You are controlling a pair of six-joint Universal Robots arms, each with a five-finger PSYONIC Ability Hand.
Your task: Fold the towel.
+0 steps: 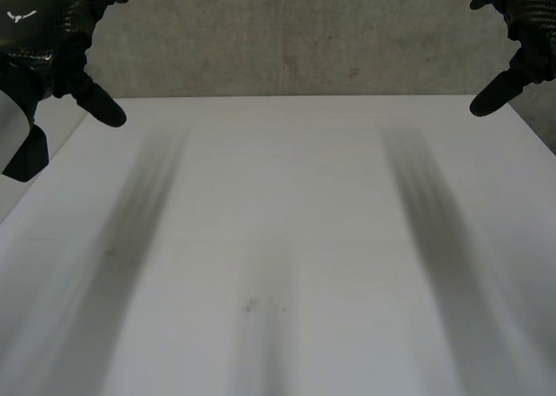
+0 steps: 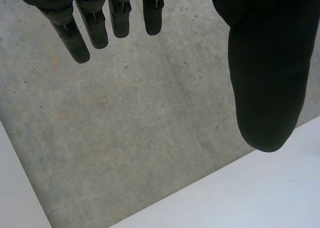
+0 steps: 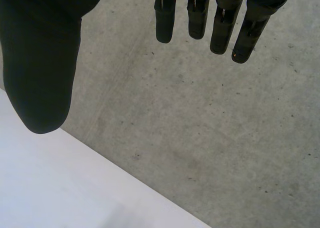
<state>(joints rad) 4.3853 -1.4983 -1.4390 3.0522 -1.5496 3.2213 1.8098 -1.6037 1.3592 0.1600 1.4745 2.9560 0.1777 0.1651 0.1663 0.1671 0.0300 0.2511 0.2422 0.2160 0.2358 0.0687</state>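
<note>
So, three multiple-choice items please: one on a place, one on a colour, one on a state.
1. The left hand is: A) on a towel B) by the far left corner of the table C) inside a box
2. The table is: A) white B) red C) black
3. The right hand is: A) shut on a cup B) open, holding nothing C) shut in a fist
Key: 1 B, the head view shows it by that corner; 2 A, its top is white; 3 B, its fingers are straight in front of the wall.

White table point(image 1: 287, 240) — bare top, faintly scuffed — with a grey concrete wall point(image 1: 295, 40) beyond its far edge.
</note>
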